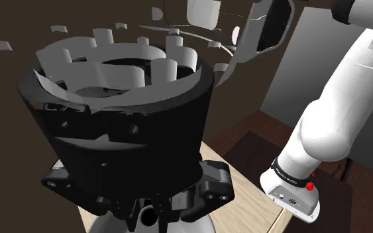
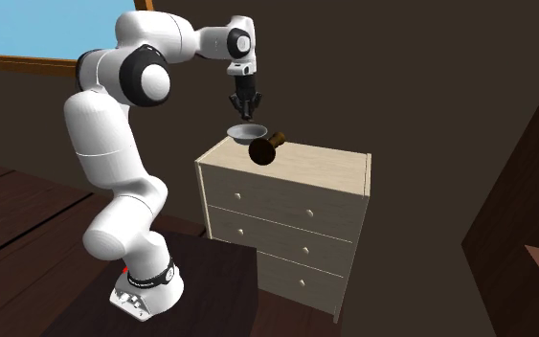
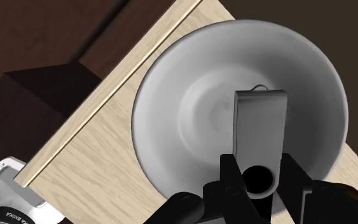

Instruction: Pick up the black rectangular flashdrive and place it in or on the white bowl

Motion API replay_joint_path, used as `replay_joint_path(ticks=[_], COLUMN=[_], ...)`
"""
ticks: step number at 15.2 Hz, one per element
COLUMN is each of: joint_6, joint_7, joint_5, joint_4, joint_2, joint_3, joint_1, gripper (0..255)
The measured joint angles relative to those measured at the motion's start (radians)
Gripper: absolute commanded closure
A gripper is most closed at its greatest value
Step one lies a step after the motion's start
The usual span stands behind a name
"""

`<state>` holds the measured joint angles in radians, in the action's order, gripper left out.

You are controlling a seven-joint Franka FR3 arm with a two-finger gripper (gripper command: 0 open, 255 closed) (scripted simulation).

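Item 1: white round bowl (image 3: 190, 83) (image 2: 248, 131), shallow and upright. It serves as the reference point for everything below.

Item 2: dark grey rectangular flashdrive (image 3: 260, 124), with a round hole at one end and a thin wire loop at the other. It hangs over the bowl's hollow, pointing down toward its middle. Whether it touches the bowl's floor cannot be told.

Item 3: all-black two-finger gripper (image 3: 260, 164) (image 2: 246, 107), directly above the bowl. Its fingers (image 3: 231, 172) are clenched on the flashdrive's holed end, one on each side.

Item 4: pale wooden three-drawer dresser (image 2: 296, 206) (image 3: 101, 146), beneath the bowl, which sits near one corner of its top.

Item 5: dark brown rounded object (image 2: 262, 149), kind not identifiable, tilted just beside the bowl.

Item 6: white arm (image 2: 114, 134) (image 1: 337, 112), arching up and over to the bowl.
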<state>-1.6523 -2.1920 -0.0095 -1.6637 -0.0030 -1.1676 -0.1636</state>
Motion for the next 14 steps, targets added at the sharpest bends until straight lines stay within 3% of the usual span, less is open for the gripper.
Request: replay_joint_path(ticks=[14], joint_6=[-0.157], joint_7=[0.009], joint_5=[0.019], joint_4=[-0.165], joint_2=[-0.020], joint_3=[0.003], joint_1=[0.003], gripper=[255])
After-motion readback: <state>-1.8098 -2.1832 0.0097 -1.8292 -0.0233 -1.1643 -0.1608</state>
